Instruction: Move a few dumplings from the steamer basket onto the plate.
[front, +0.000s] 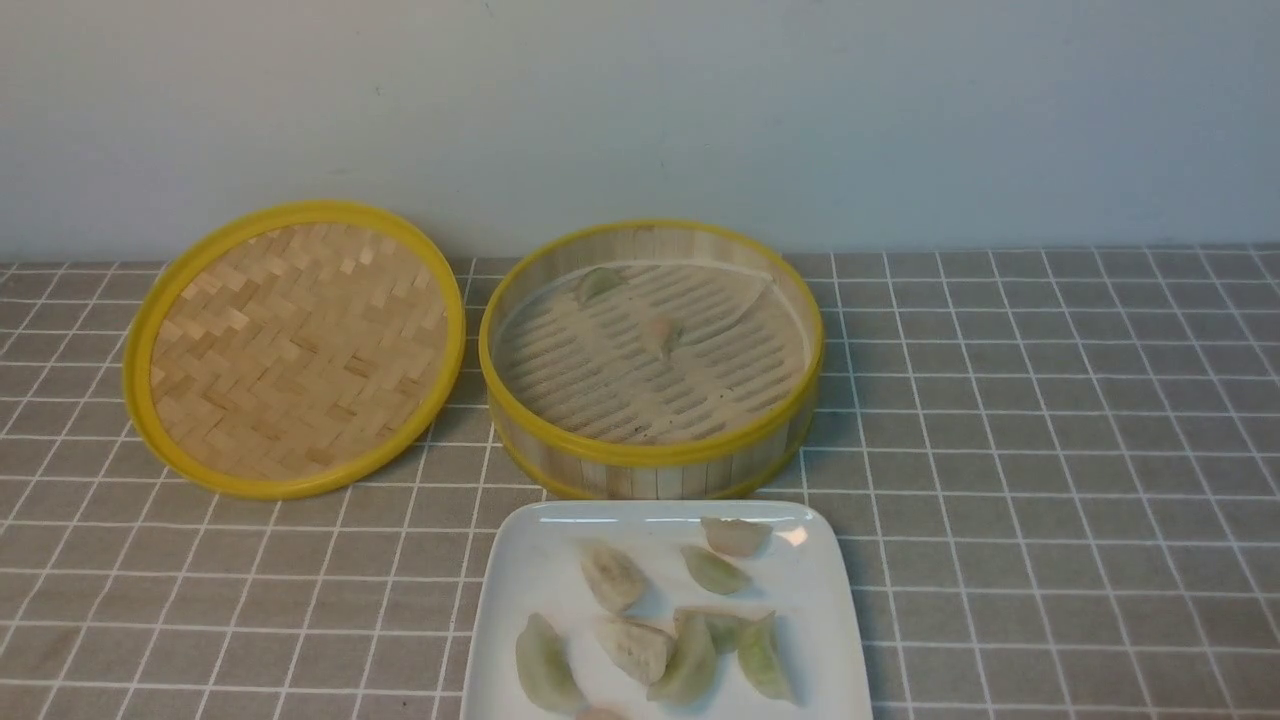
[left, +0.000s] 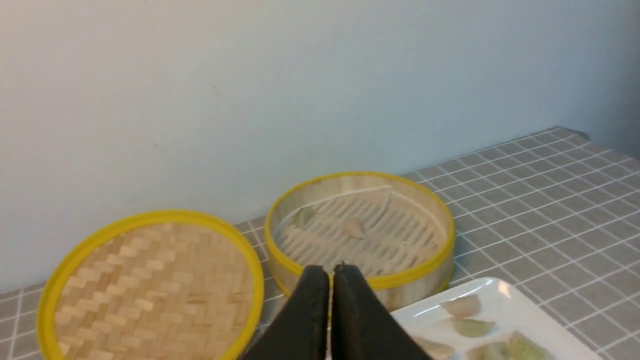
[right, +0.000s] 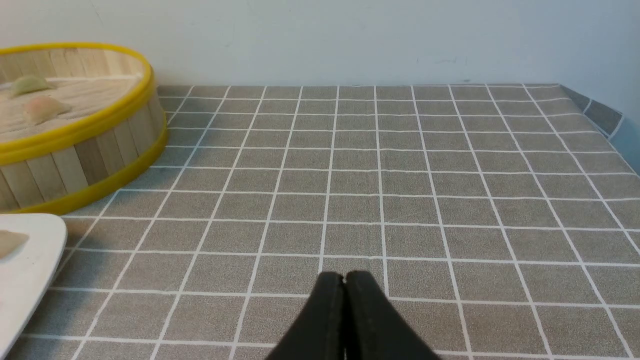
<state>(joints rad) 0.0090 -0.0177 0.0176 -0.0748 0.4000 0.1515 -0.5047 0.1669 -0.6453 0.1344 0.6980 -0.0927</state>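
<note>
Our tools are empty.
We see the left tool (left: 330, 272) and right tool (right: 345, 280) pressed together, holding nothing.

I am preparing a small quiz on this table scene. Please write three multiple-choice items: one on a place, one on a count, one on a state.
1. Where does the woven lid lie?
A. on the steamer
B. on the cloth, left of the steamer
C. on the plate

2. How many dumplings remain in the steamer?
A. none
B. two
C. six

3. How is the left tool?
A. shut, holding nothing
B. wide open
C. shut on a dumpling

Answers:
1 B, the lid rests beside the steamer.
2 B, one green dumpling and one pale dumpling lie on the liner.
3 A, its fingers meet with nothing between.
</note>
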